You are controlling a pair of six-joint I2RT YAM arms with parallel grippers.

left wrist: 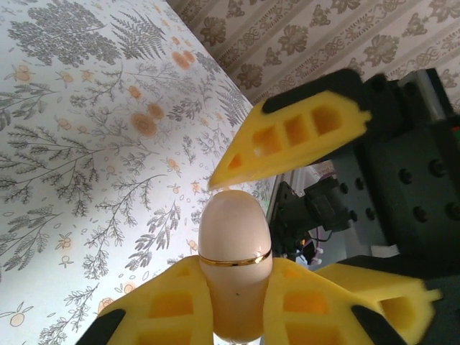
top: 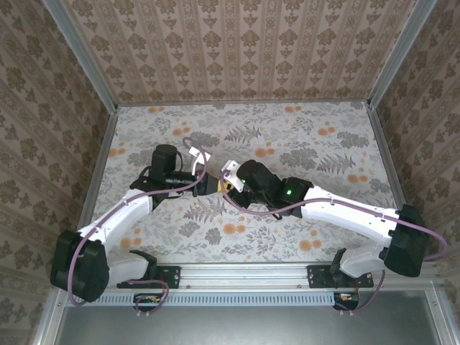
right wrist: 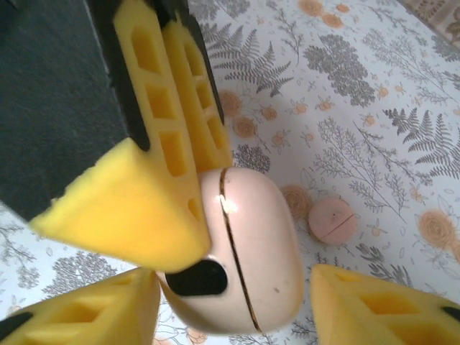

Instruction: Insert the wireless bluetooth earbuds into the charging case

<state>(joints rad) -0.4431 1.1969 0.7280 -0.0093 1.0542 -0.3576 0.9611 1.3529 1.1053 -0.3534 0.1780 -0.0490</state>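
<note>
The charging case (left wrist: 234, 237) is a pale pink egg-shaped shell with a gold seam, and it is closed. My left gripper (left wrist: 236, 291) is shut on its lower half and holds it above the table. In the right wrist view the case (right wrist: 269, 244) lies between the two yellow fingers of my right gripper (right wrist: 230, 316). That gripper is open, with a clear gap on the case's right side. One right finger (left wrist: 295, 136) hovers just over the case's top. Both grippers meet at mid-table, the left gripper (top: 203, 180) facing the right gripper (top: 228, 184). The earbuds are out of view.
A small round salmon-pink puck (right wrist: 332, 220) with a line across its face lies on the floral tablecloth (right wrist: 374, 108), just beyond the held case. Patterned walls (top: 237, 50) close the table in at the back and on both sides.
</note>
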